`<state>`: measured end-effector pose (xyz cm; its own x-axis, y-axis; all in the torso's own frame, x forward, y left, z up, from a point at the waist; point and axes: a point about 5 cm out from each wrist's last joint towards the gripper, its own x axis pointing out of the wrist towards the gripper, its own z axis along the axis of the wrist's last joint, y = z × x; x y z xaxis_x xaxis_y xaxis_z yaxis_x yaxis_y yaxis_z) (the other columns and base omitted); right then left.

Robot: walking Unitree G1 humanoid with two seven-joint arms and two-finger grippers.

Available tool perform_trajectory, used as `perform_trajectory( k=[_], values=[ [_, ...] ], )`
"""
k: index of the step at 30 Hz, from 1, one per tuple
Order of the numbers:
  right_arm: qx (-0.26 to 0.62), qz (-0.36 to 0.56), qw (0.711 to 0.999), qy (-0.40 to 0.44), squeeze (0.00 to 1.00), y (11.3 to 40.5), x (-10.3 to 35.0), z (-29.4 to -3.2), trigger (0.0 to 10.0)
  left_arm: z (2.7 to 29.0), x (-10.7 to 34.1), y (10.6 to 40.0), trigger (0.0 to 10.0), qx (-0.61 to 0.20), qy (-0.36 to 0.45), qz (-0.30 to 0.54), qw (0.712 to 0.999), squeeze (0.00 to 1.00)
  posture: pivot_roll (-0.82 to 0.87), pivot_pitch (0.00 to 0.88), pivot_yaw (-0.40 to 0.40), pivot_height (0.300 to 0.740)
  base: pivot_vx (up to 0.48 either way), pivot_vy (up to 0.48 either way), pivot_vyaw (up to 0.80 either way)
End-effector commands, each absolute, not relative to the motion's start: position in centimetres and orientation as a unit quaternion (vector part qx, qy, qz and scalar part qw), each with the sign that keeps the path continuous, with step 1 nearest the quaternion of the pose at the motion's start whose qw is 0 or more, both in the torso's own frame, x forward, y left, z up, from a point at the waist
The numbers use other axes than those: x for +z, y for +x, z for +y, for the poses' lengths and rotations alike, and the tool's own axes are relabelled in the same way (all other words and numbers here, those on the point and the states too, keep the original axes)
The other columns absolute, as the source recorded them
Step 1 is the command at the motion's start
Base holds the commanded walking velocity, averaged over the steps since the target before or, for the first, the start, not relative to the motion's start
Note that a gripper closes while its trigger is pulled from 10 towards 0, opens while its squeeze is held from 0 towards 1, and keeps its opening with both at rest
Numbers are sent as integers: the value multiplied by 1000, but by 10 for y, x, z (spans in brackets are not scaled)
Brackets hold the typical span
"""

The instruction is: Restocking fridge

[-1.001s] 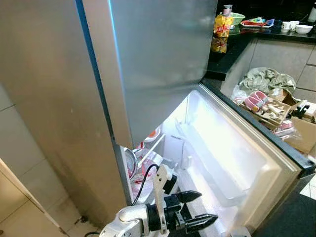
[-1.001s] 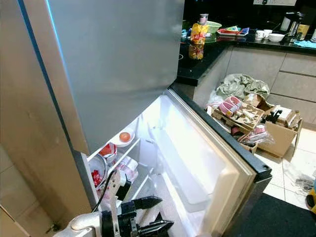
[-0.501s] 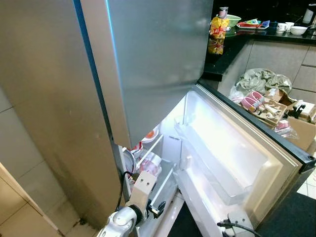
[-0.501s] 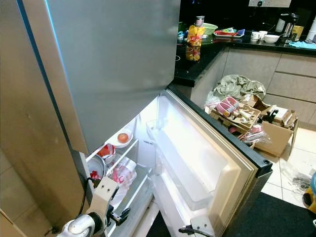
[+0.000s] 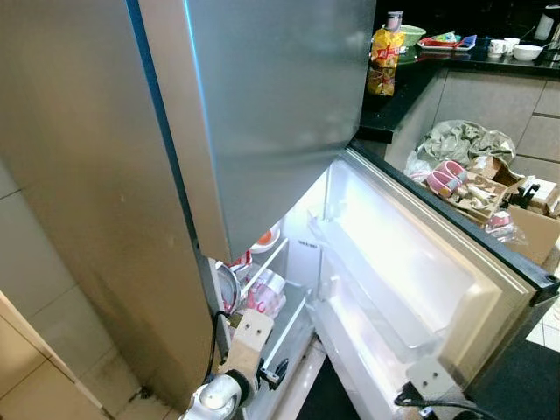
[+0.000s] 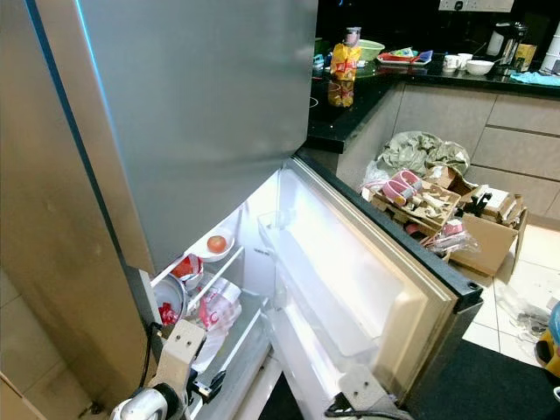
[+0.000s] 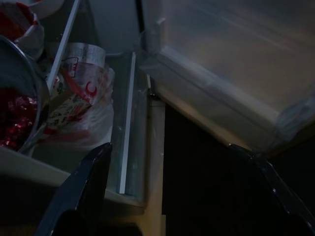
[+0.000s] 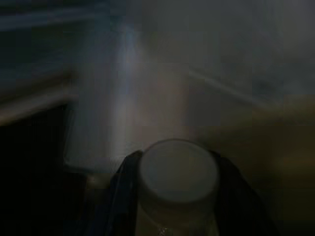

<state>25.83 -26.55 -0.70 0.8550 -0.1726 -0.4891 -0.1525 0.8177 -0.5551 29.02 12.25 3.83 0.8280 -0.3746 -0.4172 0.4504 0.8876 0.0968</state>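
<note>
Right gripper point(image 8: 172, 196) first: its two black fingers point(image 8: 125, 187) sit either side of a white-capped bottle point(image 8: 177, 169), clamped on it just under the cap, so the cap's top faces the wrist camera and the bottle's long axis seems to run across the fingers. Beyond the cap the right wrist view is dim and blurred; pale surfaces that look like the open fridge door point(image 6: 385, 280) lie ahead, though which shelf I cannot tell. From the head, that arm's wrist is just peeking in low by the door's bottom corner, so the load sits near the door side, well below the clear door shelf point(image 6: 302, 267).

Left gripper point(image 7: 172, 167) is empty, fingers spread wide, looking into the fridge's lower compartment. Just ahead of it lies a red-printed plastic bag point(image 7: 78, 98) beside a steel bowl point(image 7: 19, 98), behind the white shelf rail point(image 7: 127, 123).

So the right arm carries the thing and is the nearer to the door shelves; to my eye the bottle needs lifting up and forward, kept cap-up, to land in one.
</note>
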Motion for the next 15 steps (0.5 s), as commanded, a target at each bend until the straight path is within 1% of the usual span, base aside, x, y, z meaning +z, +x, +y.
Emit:
perform_trajectory(
  k=[1,2,3,5,10,11,12,14,15],
  values=[
    [-103,271,908,-304,0,258,3,-292,10000,134,28,285,10000,-195,102,220,950,0,-54,93,-4,740,0,0,0],
    [-103,271,908,-304,0,258,3,-292,10000,134,28,285,10000,-195,102,220,950,0,-54,93,-4,740,0,0,0],
    [-154,283,893,-314,0,251,4,-306,10000,135,28,285,10000,-194,105,221,950,0,-52,94,-4,740,0,0,0],
    [-217,298,874,-317,0,240,4,-322,10000,136,27,285,10000,-193,108,222,950,0,-52,95,-3,740,0,0,0],
    [-233,301,871,-311,0,236,3,-326,10000,137,26,285,10000,-192,109,221,950,0,-52,95,-3,740,0,0,0],
    [-243,306,869,-304,0,231,1,-329,10000,137,26,284,10000,-193,109,221,950,0,-54,96,2,740,0,0,0],
    [-245,311,869,-296,0,226,-3,-328,10000,137,25,284,10000,-193,110,222,949,0,-57,97,5,740,0,0,0],
    [-245,311,869,-296,0,226,-3,-328,10000,137,25,284,10000,-193,110,222,949,0,-57,97,5,740,0,0,0],
    [-242,314,873,-285,0,223,-7,-325,10000,137,24,283,10000,-194,111,221,949,0,-58,98,8,740,0,0,0]
  ],
)
